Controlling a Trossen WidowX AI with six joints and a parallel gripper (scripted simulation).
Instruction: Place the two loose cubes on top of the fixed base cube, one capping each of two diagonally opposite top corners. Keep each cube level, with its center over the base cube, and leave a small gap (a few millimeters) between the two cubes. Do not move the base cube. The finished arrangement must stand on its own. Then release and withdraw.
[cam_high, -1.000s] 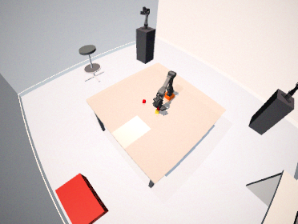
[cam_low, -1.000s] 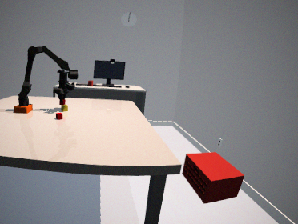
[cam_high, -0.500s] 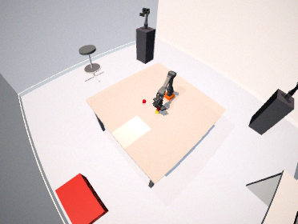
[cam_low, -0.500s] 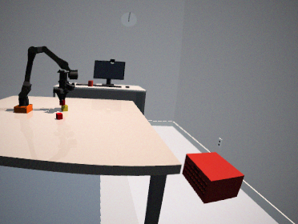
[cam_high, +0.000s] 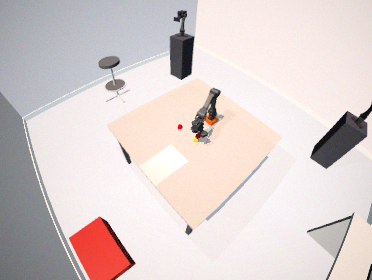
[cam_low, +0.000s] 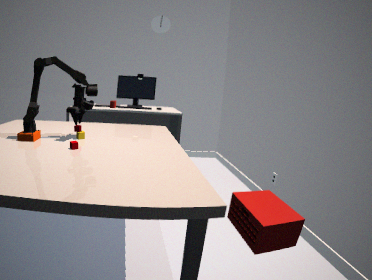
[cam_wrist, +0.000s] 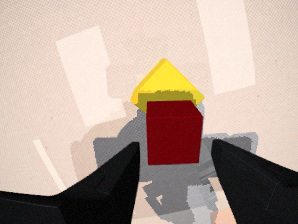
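Bright tabletop (glare streaks), grey shadows, grainy walls

No legible text, labels, brands, numbers or signs appear on the cubes (cam_high: 180, 126) (cam_low: 74, 145) (cam_wrist: 174, 140), the arm (cam_high: 205, 107) (cam_low: 36, 85), the tabletop (cam_high: 220, 170) (cam_low: 125, 175) or the monitor (cam_low: 136, 87); the wall clock's (cam_low: 161, 24) face shows no readable numerals.

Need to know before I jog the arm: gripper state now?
Gripper: open, its fingers apart on either side of the dark red cube, with a gap showing on both sides.
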